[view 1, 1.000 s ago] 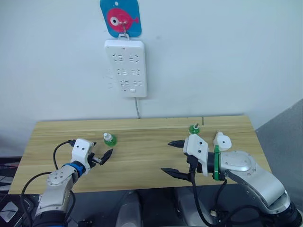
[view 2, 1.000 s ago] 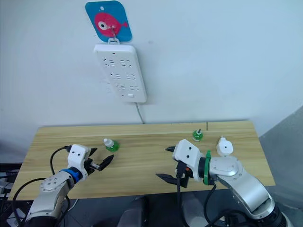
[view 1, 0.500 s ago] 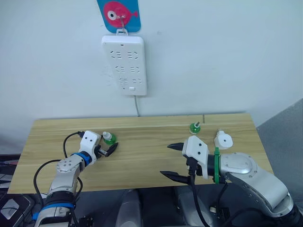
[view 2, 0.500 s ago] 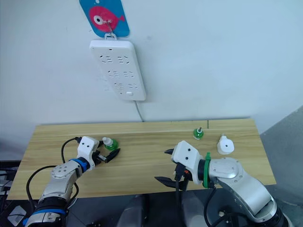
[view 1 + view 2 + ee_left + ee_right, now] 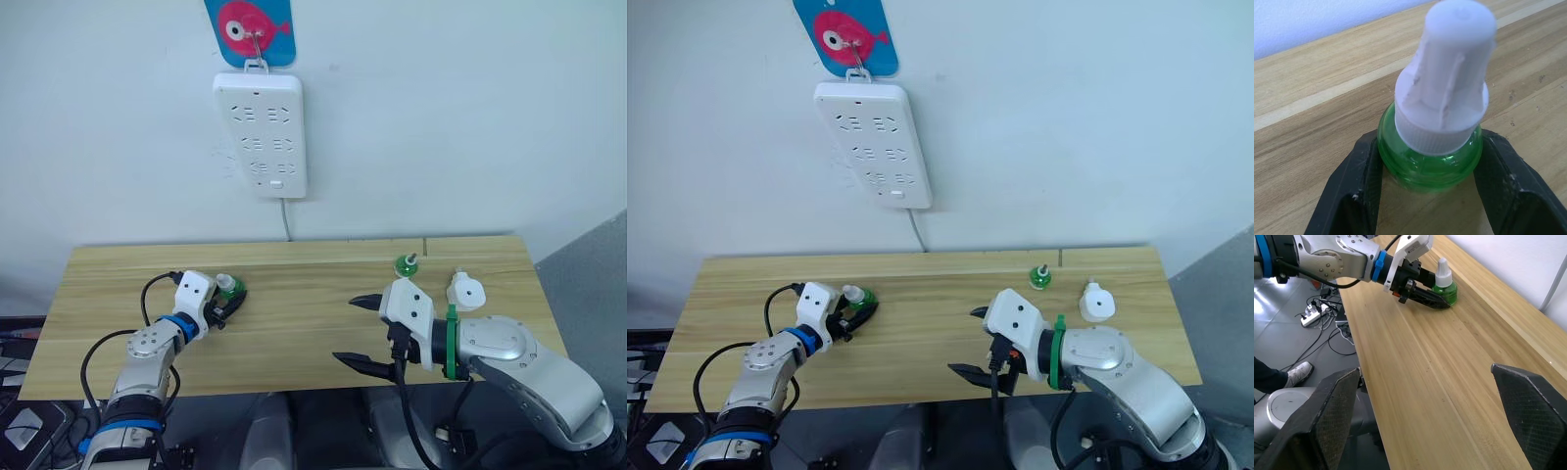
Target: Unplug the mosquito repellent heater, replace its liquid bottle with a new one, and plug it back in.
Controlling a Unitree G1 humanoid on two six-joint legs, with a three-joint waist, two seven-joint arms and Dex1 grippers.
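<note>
A green liquid bottle (image 5: 1430, 161) with a white cap stands at the table's left. My left gripper (image 5: 233, 300) is closing, its black fingers (image 5: 1359, 186) on either side of the bottle's body and close against it. The mosquito repellent heater (image 5: 465, 291), small and white, lies unplugged on the table's right part. Just left of it stands a second green bottle (image 5: 403, 266) with a thin wick on top. My right gripper (image 5: 344, 331) hangs open over the table's front middle, holding nothing, short of the heater.
A tall white power strip (image 5: 261, 132) hangs on the wall under a blue card with a pink fish (image 5: 250, 27); its cord runs down behind the wooden table (image 5: 294, 333). Cables and a small strip lie on the floor (image 5: 1312, 313) beside the table.
My left gripper has moved forward from beside the capped bottle until its fingers straddle it. The right gripper, the heater and the other bottle have stayed put.
</note>
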